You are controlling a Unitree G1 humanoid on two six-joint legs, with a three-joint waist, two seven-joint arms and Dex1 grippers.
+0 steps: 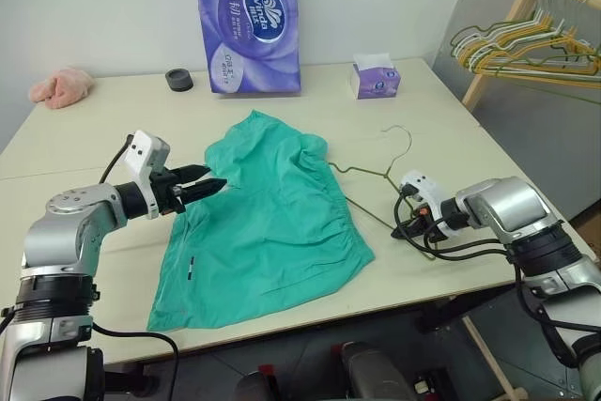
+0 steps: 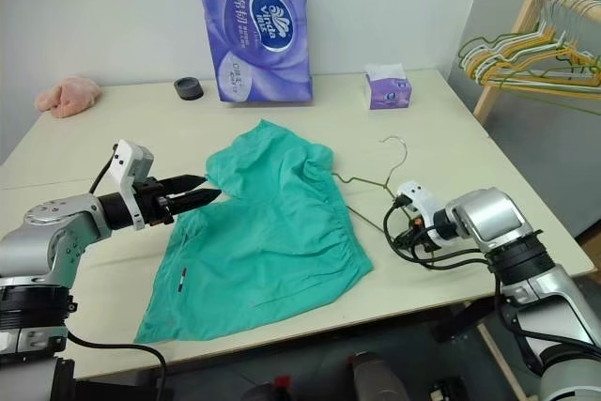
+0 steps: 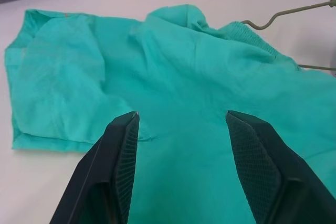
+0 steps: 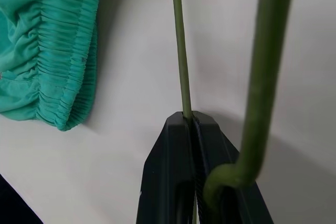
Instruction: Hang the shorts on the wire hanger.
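Shorts (image 1: 268,223) lie below the spread left gripper (image 1: 202,185); the wire hanger (image 4: 179,51), pinched by the right gripper (image 4: 195,121), could be twisted loose.

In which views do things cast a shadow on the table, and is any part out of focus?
Right wrist view: the wire hanger and the shorts cast soft shadows on the table; the nearer wire is blurred. Left wrist view: the left gripper fingers look slightly soft. Left eye view: light is even, shadows faint.
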